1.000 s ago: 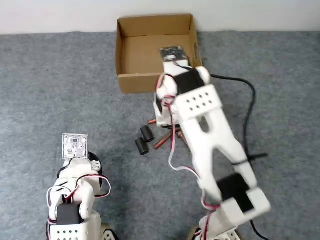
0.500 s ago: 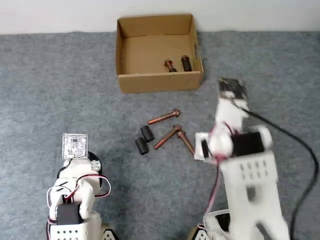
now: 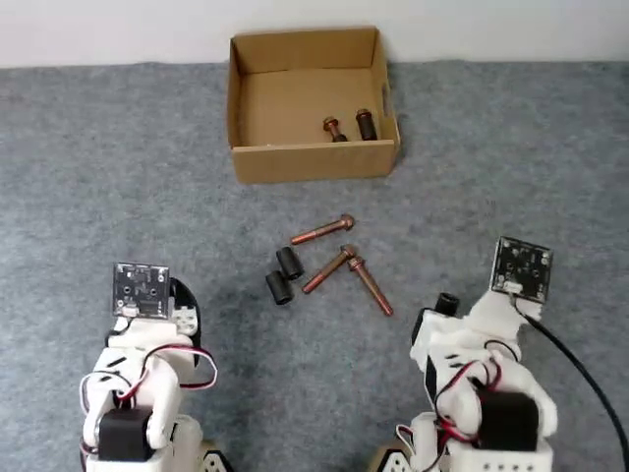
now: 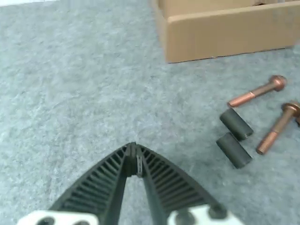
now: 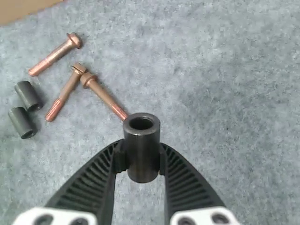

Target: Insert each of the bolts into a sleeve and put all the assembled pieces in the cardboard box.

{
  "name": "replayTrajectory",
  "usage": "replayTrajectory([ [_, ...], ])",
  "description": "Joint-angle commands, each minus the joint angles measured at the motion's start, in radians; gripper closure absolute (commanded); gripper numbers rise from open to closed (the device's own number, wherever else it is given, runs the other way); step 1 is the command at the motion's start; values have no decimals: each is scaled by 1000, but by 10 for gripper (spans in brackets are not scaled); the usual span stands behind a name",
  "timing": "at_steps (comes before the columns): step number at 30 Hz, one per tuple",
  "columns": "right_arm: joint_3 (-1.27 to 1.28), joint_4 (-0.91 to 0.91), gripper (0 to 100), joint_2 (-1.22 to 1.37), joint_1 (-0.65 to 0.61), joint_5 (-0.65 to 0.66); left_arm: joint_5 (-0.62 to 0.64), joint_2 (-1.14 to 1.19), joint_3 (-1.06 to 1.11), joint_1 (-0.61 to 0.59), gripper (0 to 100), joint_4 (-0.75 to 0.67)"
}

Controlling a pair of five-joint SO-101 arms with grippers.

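Sleeve (image 5: pixel 141 149) — I am holding it in my right gripper (image 5: pixel 140 161). The ribbed fingers (image 5: pixel 101 180) are clamping its round wall from both sides, its hollow bore is pointing away from the wrist, and it is hanging low over the grey carpet (image 3: pixel 118 177) at the right of the table. It is showing as a short, dark, thick-walled tube, smooth and matt. I am judging it stiff, fairly heavy for its bulk and apt to roll or slip between the pads, so the hold belongs across the middle of the barrel, leaving the mouth free. My left gripper (image 4: pixel 135 157) is resting closed on nothing, tips touching, well apart from the parts. Three copper-coloured bolts (image 3: pixel 322 231) are lying loose between the arms and the cardboard box (image 3: pixel 314 163) — flanged heads, threaded ends, rigid. I am judging each best taken mid-shank so that the tip stays exposed for the bore. Two more dark sleeves (image 3: pixel 288 262) are lying side by side just beside the bolts. Two pieces (image 3: pixel 366 125) are lying inside the box near its right wall, and I cannot tell how fully they are joined.
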Motion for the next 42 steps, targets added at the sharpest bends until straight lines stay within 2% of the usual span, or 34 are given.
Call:
replayTrajectory([
  [1, 0, 35, 991, -50, 18, -9, -6, 75, -65, 23, 995, 11],
  [7, 38, 25, 991, -153, 64, -5, -6, 419, -294, 34, 995, 5],
  [13, 58, 12, 991, -203, 64, -3, -6, 844, -581, 196, 995, 115],
  [18, 60, 12, 991, -208, 65, -3, -11, 1120, -788, 322, 995, 140],
  [27, 60, 12, 991, -208, 65, -5, -249, 1574, -1133, 440, 994, 163],
  [32, 60, 12, 991, -208, 65, -5, -365, 1834, -1379, 473, 964, 322],
  [38, 68, 12, 991, -208, 62, -5, -373, 2116, -1725, 473, 895, 520],
  [42, 69, 10, 991, -208, 61, -5, -373, 2263, -1925, 473, 883, 568],
])
